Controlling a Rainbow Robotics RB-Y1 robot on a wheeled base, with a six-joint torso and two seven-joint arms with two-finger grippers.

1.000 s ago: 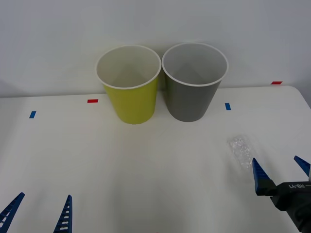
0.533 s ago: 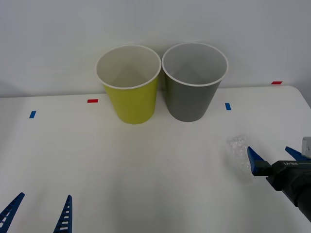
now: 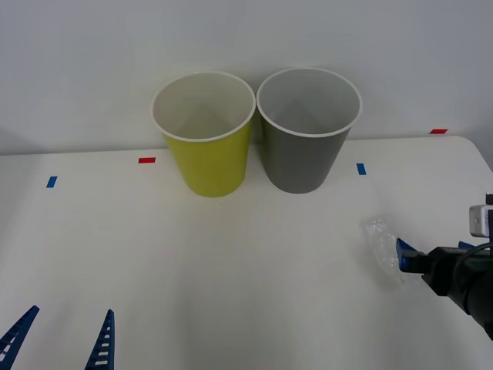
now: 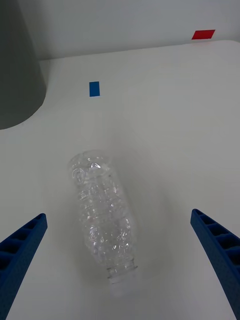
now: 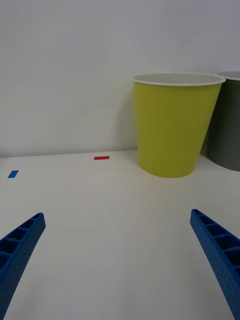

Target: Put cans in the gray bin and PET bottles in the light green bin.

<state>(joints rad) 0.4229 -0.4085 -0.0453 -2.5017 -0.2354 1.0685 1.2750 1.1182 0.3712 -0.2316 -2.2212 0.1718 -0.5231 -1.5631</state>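
I see the PET bottle point(image 4: 102, 212) lying on its side on the tabletop point(image 3: 231, 262), right of the gray bin point(image 3: 306, 131) and nearer to me. It is clear, dimpled; its cap looks whitish, I think. My right gripper point(image 4: 120, 260) has fingers spread wide above it; left gripper point(image 5: 117, 260) fingers also apart.

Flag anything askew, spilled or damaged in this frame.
Only the PET bottle stands out: it lies on its side on the table, its body dimpled and wrinkly, below the open fingers of the right tool. The light green bin and gray bin stand upright. The left tool waits open.
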